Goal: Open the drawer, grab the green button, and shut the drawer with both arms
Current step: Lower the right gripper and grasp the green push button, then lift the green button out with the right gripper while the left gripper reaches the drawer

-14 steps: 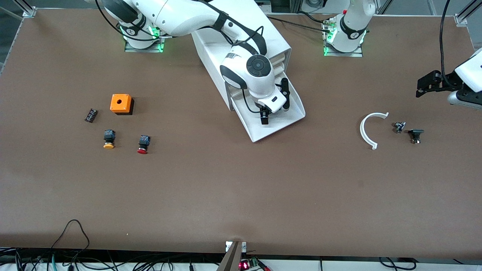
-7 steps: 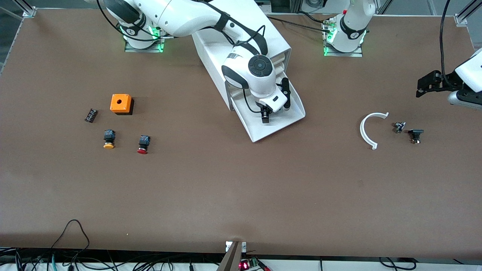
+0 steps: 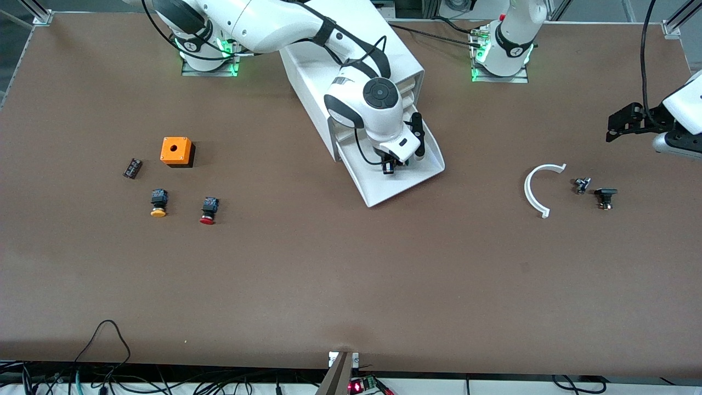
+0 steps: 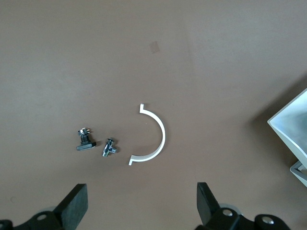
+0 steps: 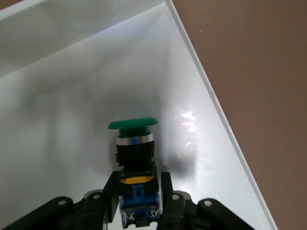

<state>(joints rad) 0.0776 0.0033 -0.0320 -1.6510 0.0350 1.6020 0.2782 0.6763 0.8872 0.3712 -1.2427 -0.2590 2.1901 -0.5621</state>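
- Drawer point(image 3: 417, 181), lowest of three in the white cabinet point(image 3: 329, 60), stands pulled out; the opening step looks done.
- Right gripper point(image 3: 389, 167) is down inside the drawer tray. Over the last second it has barely shifted sideways and sunk lower.
- Right wrist view: the fingers point(image 5: 111, 194) sit narrow on either side of the green button point(image 5: 135, 158), pressed to its blue-and-black body; green cap points away from the wrist. Grip appears made.
- The button rests on, or barely off, the tray floor; cannot tell which.
- Judgement: pick step at its close; lifting clear of the drawer wall comes next, then shutting the drawer.
- Left gripper point(image 4: 139, 211) waits, jaws wide and empty, over the left arm's end of the table above a white curved piece point(image 4: 156, 139) and two small fittings point(image 4: 96, 143).
- Red-capped button point(image 3: 208, 211) and yellow-capped button point(image 3: 158, 203) lie untouched near the orange box point(image 3: 176, 151).
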